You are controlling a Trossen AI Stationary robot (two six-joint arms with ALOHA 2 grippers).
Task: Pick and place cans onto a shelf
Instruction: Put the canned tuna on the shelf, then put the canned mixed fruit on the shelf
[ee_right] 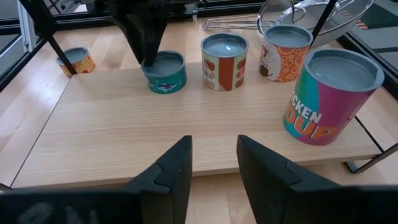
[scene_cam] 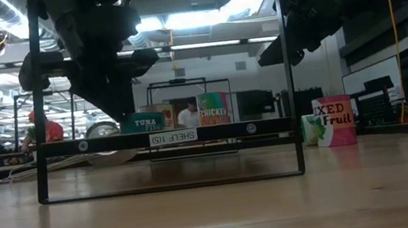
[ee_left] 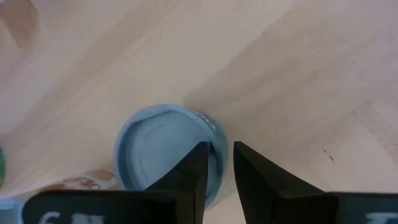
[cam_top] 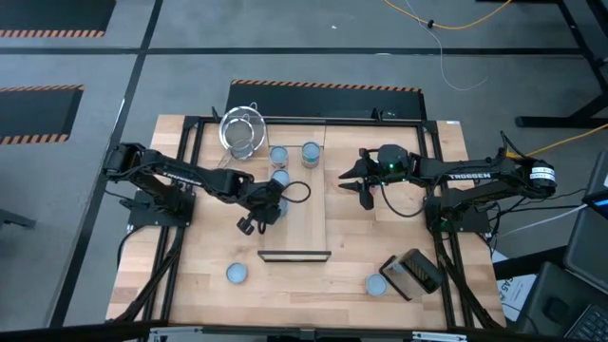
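You have the long, pale, smooth-grained wooden shelf board [ee_right: 186, 134] as your landmark, carried in a thin black metal frame with a black bar at one end. Three round tins with dull pale-blue ridged tops stand in a row along its far edge: a short teal-sided tuna tin [ee_right: 165, 71], next to it a cream tin with red label patches [ee_right: 224, 61], then an orange-ringed tin [ee_right: 285, 53]; nearer the near edge stands a taller pink-and-teal soup tin [ee_right: 329, 96]. Beyond that row, off the shelf, lies a wire-mesh metal strainer [cam_top: 242, 130] with a shiny rim. Another small tin with an orange label [ee_right: 76, 60] sits on the tabletop beside the shelf, past the teal tin's end. Your left gripper [ee_left: 217, 168] hangs straight over the teal tuna tin [ee_left: 168, 152]; its two flat dark fingers are nearly together, a narrow slit between them, one tip against the tin's rim, and you cannot tell whether they pinch it. Your right gripper [ee_right: 213, 165] hovers at the shelf's near edge, opposite the row, jaws spread moderately and holding nothing. One more blue-topped tin rests on the tabletop past the shelf's black bar, near a dark rectangular box [cam_top: 410, 272].
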